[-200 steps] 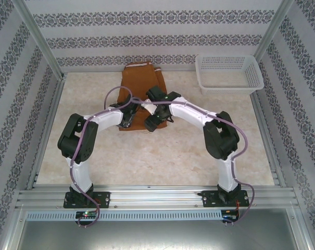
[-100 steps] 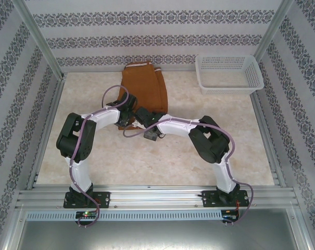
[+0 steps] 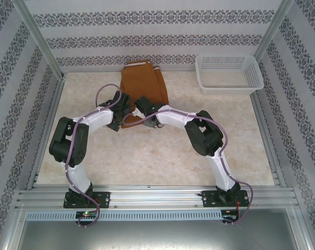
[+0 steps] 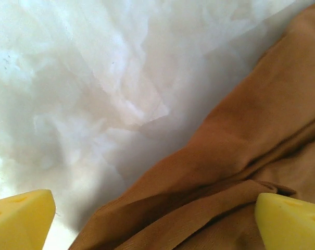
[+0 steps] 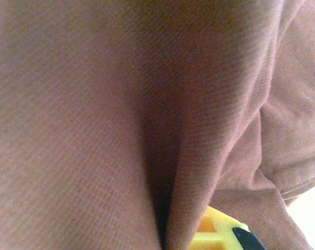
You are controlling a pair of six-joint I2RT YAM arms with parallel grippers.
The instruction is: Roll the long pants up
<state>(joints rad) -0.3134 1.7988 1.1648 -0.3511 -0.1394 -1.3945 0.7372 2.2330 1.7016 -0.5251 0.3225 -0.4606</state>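
Note:
The long pants [image 3: 145, 86] are rust-brown and lie flat at the back middle of the table, with the pale waistband [image 3: 139, 64] against the far wall. Both grippers are at the near end of the pants. My left gripper [image 3: 118, 112] is open at the near left edge. In the left wrist view its yellow fingertips [image 4: 20, 219] stand wide apart over a fold of the pants [image 4: 235, 156], with the left gripper [image 4: 154, 224] holding nothing. My right gripper [image 3: 146, 115] is shut on a pinched ridge of the pants [image 5: 95, 104]. One yellow finger [image 5: 215, 233] shows beside the cloth.
A white plastic basket [image 3: 229, 73] stands at the back right corner. The pale marbled table [image 3: 199, 156] is bordered by metal frame rails [image 3: 48, 130] and patterned walls on three sides. The arm bases sit on the near rail.
The left gripper has opened and let go of the cloth. The right gripper has closed on the pants. The right arm has come down at the near end of the pants.

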